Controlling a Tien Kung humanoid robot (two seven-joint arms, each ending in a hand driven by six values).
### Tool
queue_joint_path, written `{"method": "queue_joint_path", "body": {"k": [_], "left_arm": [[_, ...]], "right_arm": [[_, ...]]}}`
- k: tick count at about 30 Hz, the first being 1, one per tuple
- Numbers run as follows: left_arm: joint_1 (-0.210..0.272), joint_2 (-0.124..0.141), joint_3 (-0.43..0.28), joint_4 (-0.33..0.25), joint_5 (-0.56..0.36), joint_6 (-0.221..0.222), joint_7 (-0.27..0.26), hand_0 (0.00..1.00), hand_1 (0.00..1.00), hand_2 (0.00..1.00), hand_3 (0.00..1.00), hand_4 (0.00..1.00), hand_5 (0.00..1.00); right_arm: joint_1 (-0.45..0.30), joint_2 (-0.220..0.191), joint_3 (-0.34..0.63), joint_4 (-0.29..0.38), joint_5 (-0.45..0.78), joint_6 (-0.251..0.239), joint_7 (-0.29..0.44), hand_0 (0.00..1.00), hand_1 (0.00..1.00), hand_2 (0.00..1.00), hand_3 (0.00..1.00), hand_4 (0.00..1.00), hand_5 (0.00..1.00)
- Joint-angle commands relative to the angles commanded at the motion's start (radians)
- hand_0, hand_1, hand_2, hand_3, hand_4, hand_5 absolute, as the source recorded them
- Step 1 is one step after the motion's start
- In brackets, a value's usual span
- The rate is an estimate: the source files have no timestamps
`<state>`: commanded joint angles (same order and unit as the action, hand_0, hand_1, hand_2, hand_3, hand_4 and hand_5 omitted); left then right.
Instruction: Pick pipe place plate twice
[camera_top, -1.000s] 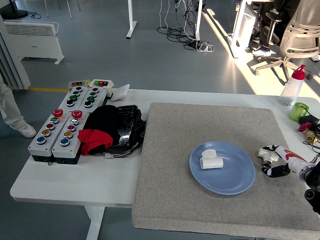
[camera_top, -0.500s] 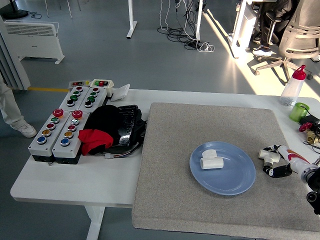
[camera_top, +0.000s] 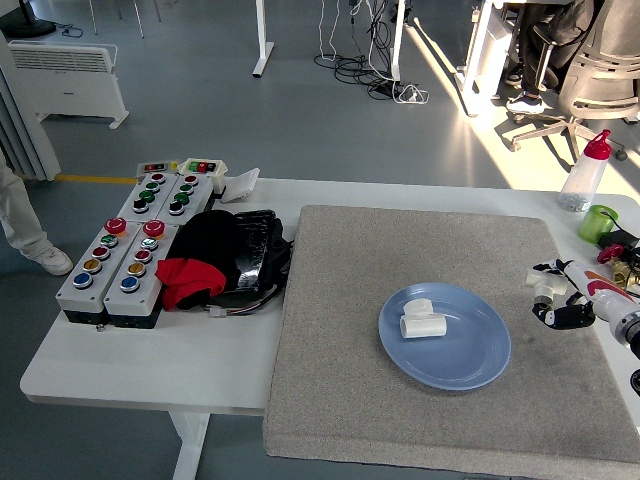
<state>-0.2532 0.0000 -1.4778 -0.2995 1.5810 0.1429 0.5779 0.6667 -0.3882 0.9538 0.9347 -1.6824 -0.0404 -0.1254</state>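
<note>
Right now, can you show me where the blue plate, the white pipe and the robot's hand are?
blue plate (camera_top: 470, 360): head view, bare blue part near its right rim.
white pipe (camera_top: 424, 324): head view, middle of the pipe piece lying on the plate.
right hand (camera_top: 560, 300): head view, middle of the hand.

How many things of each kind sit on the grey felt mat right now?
White plastic pipe fittings: 2, one lying on the plate beside another
Round blue plates: 1
Total: 3
The right hand hovers at the grey felt mat's right edge; it holds a white pipe fitting.
</note>
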Motion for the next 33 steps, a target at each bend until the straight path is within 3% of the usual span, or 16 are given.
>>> {"method": "queue_joint_path", "body": {"k": [7,12,13,18,19,30,31,33], "left_arm": [[-0.001,0.0,0.001,0.0,-0.003,0.002,0.0,0.584,0.577,0.586,0.486,0.41,0.998],[-0.001,0.0,0.001,0.001,-0.004,0.002,-0.001,0.584,0.577,0.586,0.486,0.41,0.998],[-0.002,0.0,0.001,0.001,-0.004,0.002,-0.001,0.584,0.578,0.586,0.486,0.41,0.998],[-0.002,0.0,0.002,0.001,-0.005,0.002,0.0,0.584,0.578,0.586,0.486,0.41,0.998],[-0.002,0.0,0.001,0.0,-0.005,0.002,0.0,0.584,0.577,0.585,0.486,0.409,0.998],[-0.001,0.0,0.0,0.001,-0.003,0.002,0.0,0.584,0.578,0.585,0.486,0.409,0.998],[-0.001,0.0,0.0,0.001,-0.003,0.001,0.0,0.584,0.577,0.585,0.486,0.409,0.998],[0.0,0.0,-0.001,0.0,-0.001,0.001,0.001,0.584,0.577,0.585,0.486,0.409,0.998]], "right_arm": [[-0.013,-0.021,0.006,0.087,-0.004,-0.002,-0.008,0.437,0.516,0.545,0.607,0.448,0.134],[-0.029,-0.041,-0.021,0.189,0.009,-0.001,-0.027,0.437,0.516,0.545,0.607,0.448,0.134],[-0.031,-0.043,-0.025,0.201,0.01,0.0,-0.03,0.579,0.583,0.589,0.618,0.452,0.143],[-0.054,-0.062,-0.084,0.295,0.033,0.022,-0.07,0.579,0.583,0.589,0.618,0.452,0.143],[-0.059,-0.065,-0.099,0.314,0.037,0.025,-0.076,0.686,0.613,0.614,0.632,0.46,0.155],[-0.101,-0.083,-0.173,0.45,0.046,0.056,-0.117,0.743,0.641,0.659,0.664,0.485,0.186],[-0.102,-0.083,-0.175,0.453,0.045,0.059,-0.118,0.828,0.756,0.829,0.761,0.622,0.318],[-0.105,-0.083,-0.181,0.455,0.041,0.07,-0.12,0.828,0.756,0.829,0.761,0.622,0.318]]}}
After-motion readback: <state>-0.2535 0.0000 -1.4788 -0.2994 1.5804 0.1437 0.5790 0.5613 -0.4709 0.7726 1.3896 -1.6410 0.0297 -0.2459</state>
